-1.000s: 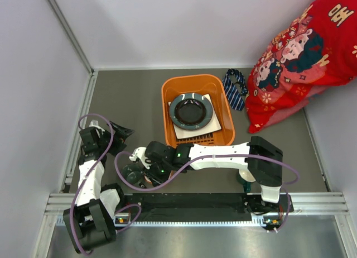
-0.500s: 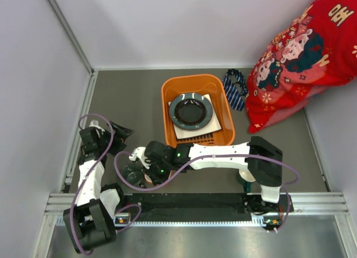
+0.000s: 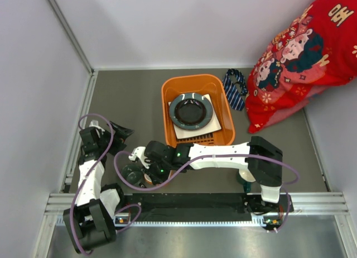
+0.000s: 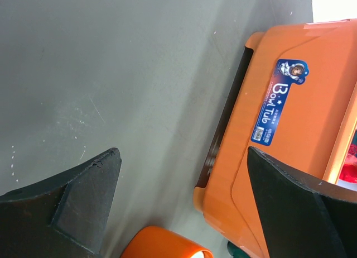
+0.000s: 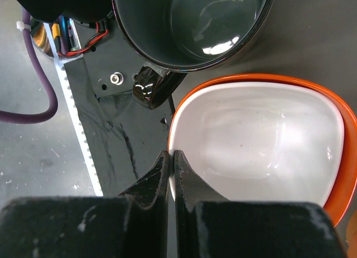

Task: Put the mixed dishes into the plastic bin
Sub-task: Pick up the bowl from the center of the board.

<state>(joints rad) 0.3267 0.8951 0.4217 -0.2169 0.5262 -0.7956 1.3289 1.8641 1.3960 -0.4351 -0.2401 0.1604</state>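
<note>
We are closing our right hand (image 5: 171, 168) on the bowl (image 5: 256, 135). The two fingers are drawn almost together, one inside and one outside the thin rim. We judge that a rim pinch suits it, since the bowl is too wide to span. We are taking the side by the counter's near edge, close to the dark cup (image 5: 212, 23), whose handle is almost touching the bowl. Both dishes are sitting near the counter's (image 3: 128, 96) near-left corner, which is why the right arm is stretching across the near edge to reach them.

Our left hand (image 4: 182, 152) is hanging with its fingers wide apart and nothing between them, near the left edge. It is facing the bin (image 4: 290, 157) and leaving the bowl (image 4: 162, 248) to the other arm.

The bin (image 3: 167, 96) is standing mid-counter toward the far edge. The round plate (image 3: 191, 110) is lying in it on the square plate (image 3: 215, 125), so the flat pieces are forming a base. The bowl and cup are not yet in.
</note>
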